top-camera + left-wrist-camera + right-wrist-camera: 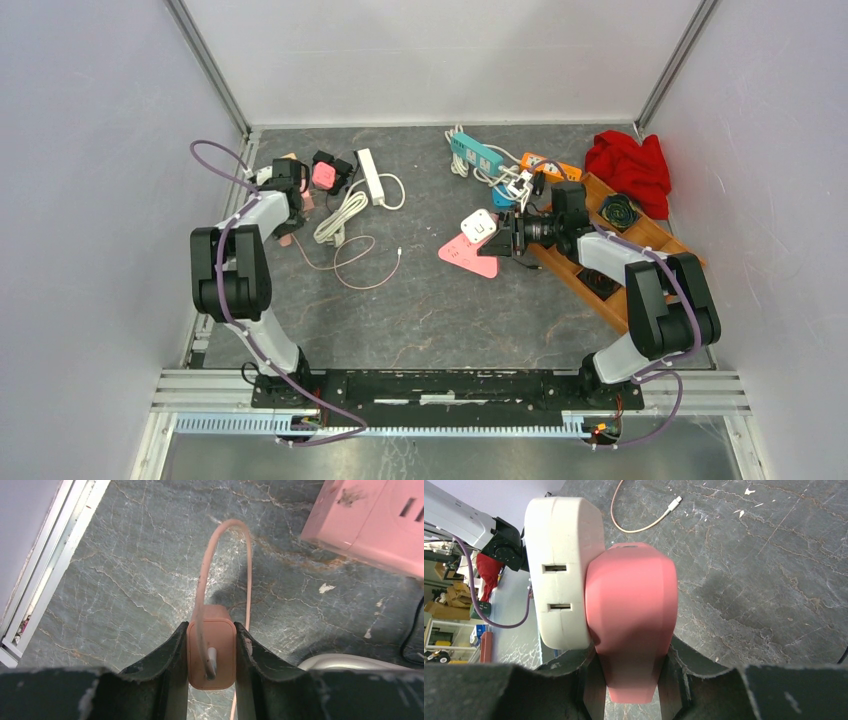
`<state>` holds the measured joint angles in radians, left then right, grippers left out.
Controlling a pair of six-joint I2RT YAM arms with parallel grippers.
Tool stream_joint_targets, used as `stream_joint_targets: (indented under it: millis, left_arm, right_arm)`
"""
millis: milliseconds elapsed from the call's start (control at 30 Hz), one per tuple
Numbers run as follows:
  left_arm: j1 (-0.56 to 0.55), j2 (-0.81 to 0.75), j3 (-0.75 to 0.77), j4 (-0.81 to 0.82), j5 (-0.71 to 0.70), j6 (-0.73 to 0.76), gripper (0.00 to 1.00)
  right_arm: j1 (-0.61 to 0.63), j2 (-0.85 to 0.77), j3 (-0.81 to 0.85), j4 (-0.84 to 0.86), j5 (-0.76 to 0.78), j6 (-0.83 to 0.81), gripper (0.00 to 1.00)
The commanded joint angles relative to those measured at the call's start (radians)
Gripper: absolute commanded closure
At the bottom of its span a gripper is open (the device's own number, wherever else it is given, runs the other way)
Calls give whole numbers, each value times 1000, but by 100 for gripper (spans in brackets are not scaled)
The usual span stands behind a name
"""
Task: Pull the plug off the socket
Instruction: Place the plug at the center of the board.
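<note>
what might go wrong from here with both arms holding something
The right end effector pinches only one end of the pink socket body, so tugging the white adapter on its side may twist it loose. The left end effector is shut on the pink charger, whose trailing cable may snag.

- Table top point(430, 310): dark grey stone pattern, pale veins, white chips, under both grippers.
- Left wall point(90, 150): pale grey, near the left gripper point(292, 203), on its outer side.
- Right wall point(780, 120): same grey, well outside the right gripper point(500, 236).
- Back wall point(440, 50): white, far ahead of both.
- Metal posts point(210, 65) in the far corners.
- Metal rail point(450, 385) behind both grippers.
- Even light, soft shadows.
</note>
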<state>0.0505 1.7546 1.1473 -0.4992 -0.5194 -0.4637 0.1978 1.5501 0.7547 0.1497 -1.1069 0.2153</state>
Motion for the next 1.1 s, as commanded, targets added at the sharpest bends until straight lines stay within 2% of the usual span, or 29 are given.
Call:
stream_joint_targets:
  millis: [0,200,367,667,800,867,1067]
  left_arm:
    - [3,26,45,-24,-36,-40,72]
    - [4,51,70,-48,-31,-49,55]
    - [3,45,96,-89,-65,-81,36]
    - [2,-65,80,-72,-75,-67,32]
    - [2,-134,70,-54,-83,-43,27]
    - [2,-166,55,-33,-57,-34,22]
    - [2,-246,20,34,97,41,20]
  right_arm:
    - [-5,-36,48,24,-42,-20,100]
    - [-3,-31,51,17,-43,-27,100]
    - [-4,-31,52,12,-44,-31,100]
    - [-4,-25,54,10,-43,-37,100]
    - [-4,-21,55,7,-43,-40,100]
    - [-3,-18,56,4,-43,-41,100]
    - [-4,-13,60,-6,-41,-53,100]
